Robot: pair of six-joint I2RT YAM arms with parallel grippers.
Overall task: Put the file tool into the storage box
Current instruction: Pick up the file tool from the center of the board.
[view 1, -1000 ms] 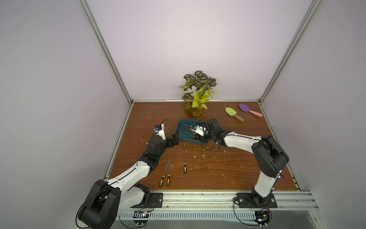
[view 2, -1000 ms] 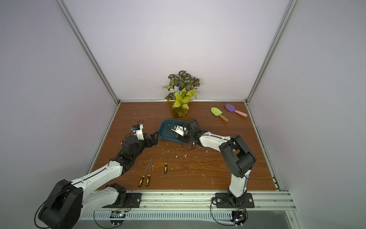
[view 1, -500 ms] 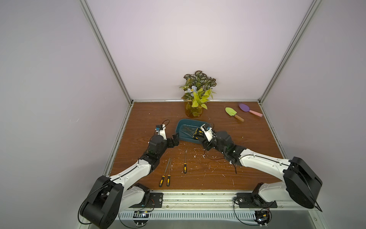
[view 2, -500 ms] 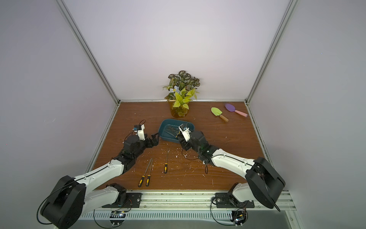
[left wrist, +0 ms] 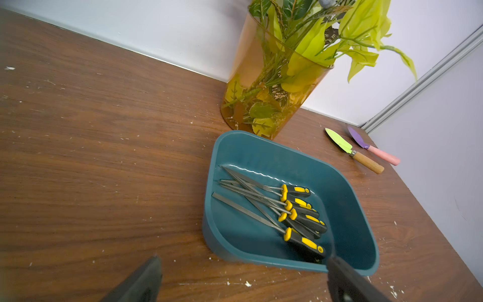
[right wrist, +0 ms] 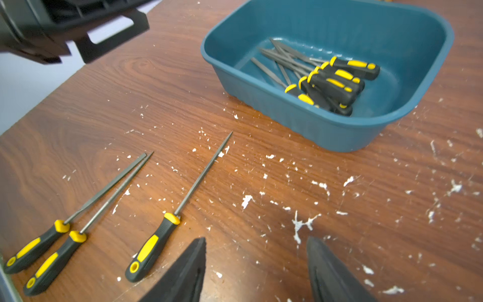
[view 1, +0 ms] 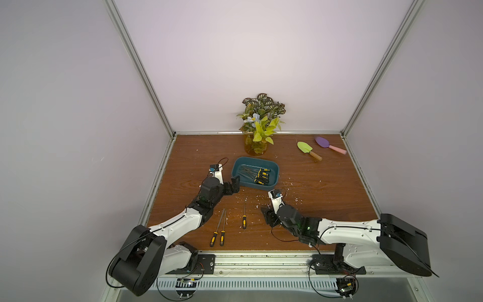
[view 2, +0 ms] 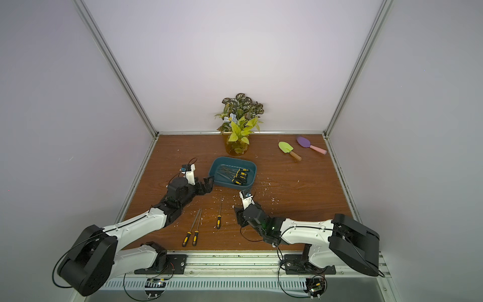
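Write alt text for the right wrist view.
Three black-and-yellow-handled metal files lie loose on a white-flecked brown wooden table, near a shallow dark teal plastic tub holding several more such files. The black right end effector stands open and empty in the foreground.

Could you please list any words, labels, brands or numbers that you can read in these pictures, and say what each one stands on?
No text can be read anywhere.
The files on the table: black and yellow handles, no legible marking.
The storage box: no label seen.
The blue tag on a wrist camera: too small to read.
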